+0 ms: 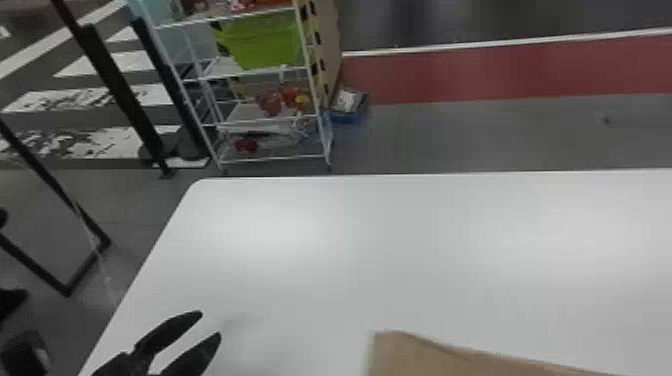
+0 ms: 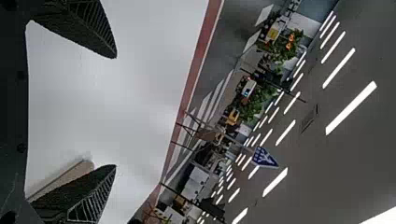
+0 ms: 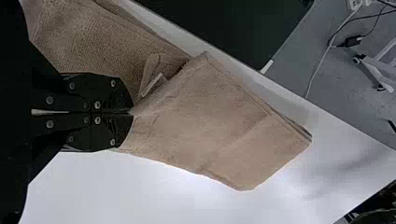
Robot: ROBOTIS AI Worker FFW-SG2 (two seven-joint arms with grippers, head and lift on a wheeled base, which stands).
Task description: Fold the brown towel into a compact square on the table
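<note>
In the head view the left gripper [image 1: 197, 332] is over the table's left part, its two fingers apart, left of the brown towel [image 1: 425, 355], whose far edge shows at the bottom. In the left wrist view that left gripper [image 2: 114, 112] is open with nothing between its fingers; a strip of the towel [image 2: 70, 176] lies beyond one finger. In the right wrist view the right gripper [image 3: 130, 112] is shut on the towel [image 3: 210, 121], pinching a fold of it. A flap of cloth spreads out past the fingertips, and a small white tag [image 3: 153, 85] lies near them.
The white table [image 1: 350, 250] extends far beyond the towel, with its left edge beside the left gripper. A wire shelf [image 1: 270, 157] with a green bin [image 1: 262, 42] stands on the floor past the far edge. Cables [image 3: 322, 60] run on the floor beyond the table.
</note>
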